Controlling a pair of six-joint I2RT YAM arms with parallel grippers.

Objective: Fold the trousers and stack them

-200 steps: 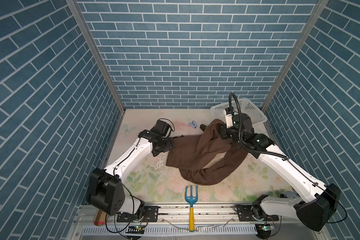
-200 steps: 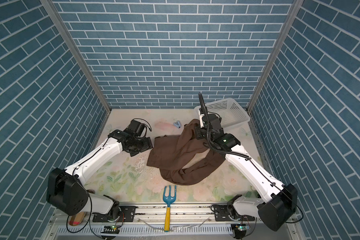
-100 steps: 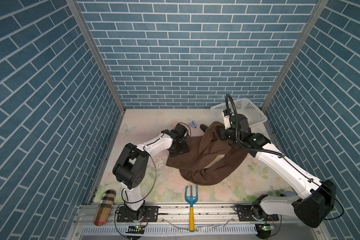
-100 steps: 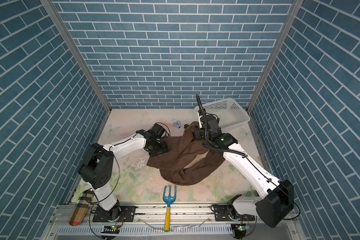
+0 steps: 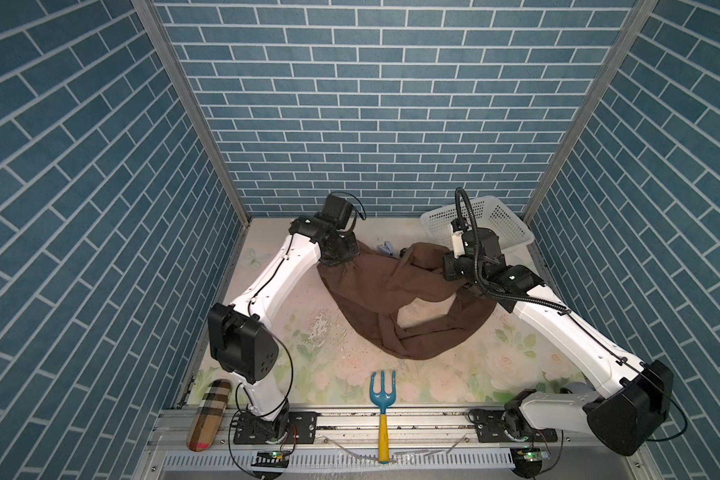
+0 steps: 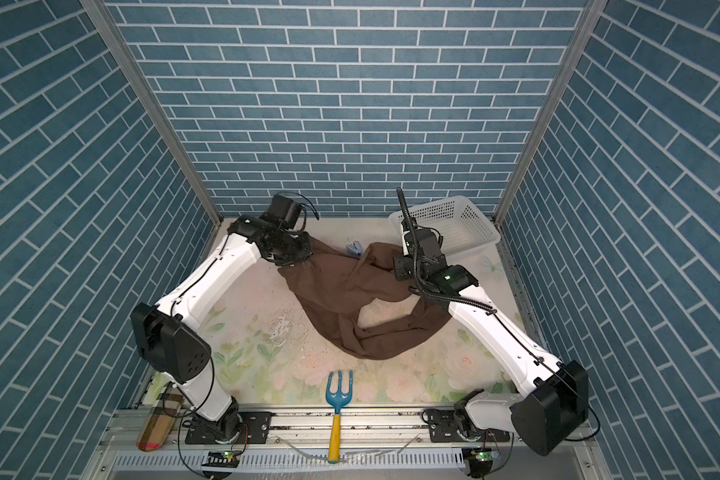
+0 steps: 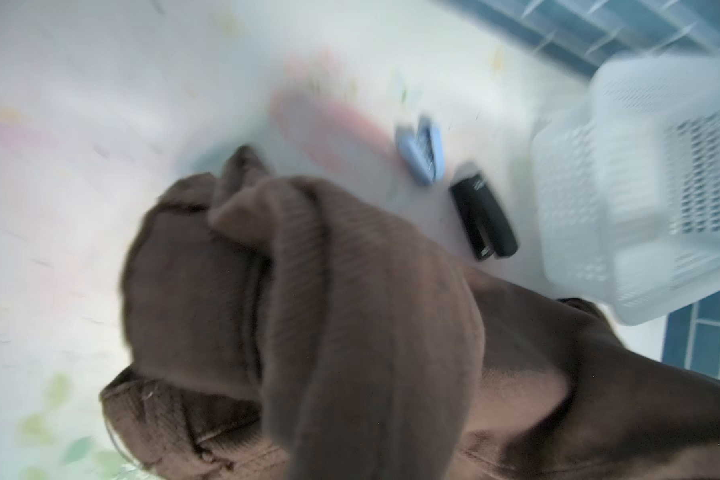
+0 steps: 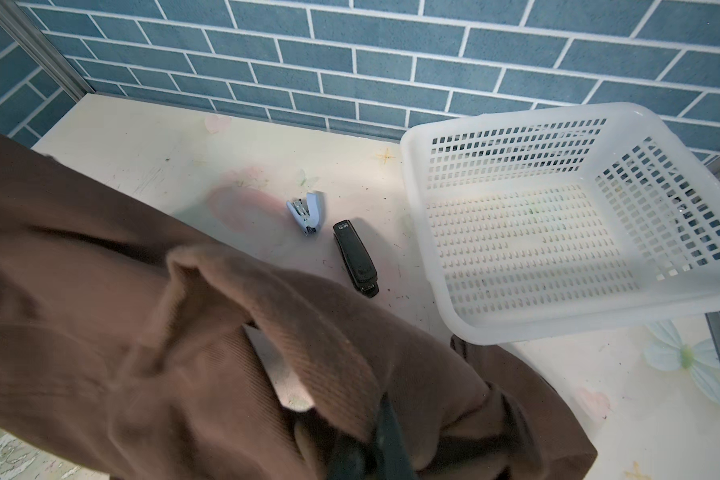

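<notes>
My table [image 5: 329, 365] has floral print, and the biggest thing on it is the trousers [image 5: 375, 282]. They are plain dark brown and lie in a loose heap across the far middle, with the legs curling toward me in a loop and bare table showing through it. I see no clean fold anywhere, so by my reckoning the job has barely started. The cloth has to be spread flat first, and all the folding and stacking comes after that.

The white basket [image 5: 504, 224] sits empty in the far right corner, just beyond the cloth.

The left claw [image 5: 338, 258] is closed on the far left end of the trousers, and its wrist view is full of bunched brown cloth. The right claw [image 5: 443, 268] is also clamped shut on the fabric, at the far right end near the basket, with cloth draped over its fingers. Both ends look lifted a little.

The blue garden fork [image 5: 383, 395] lies at the near edge and the plaid pouch [image 5: 208, 409] at the near left. Both are well clear of the trousers.

A black stapler [image 8: 356, 259] and a small pale-blue stapler [image 8: 307, 212] lie side by side on the table at the far edge of the cloth, so I'd mind them when spreading.
</notes>
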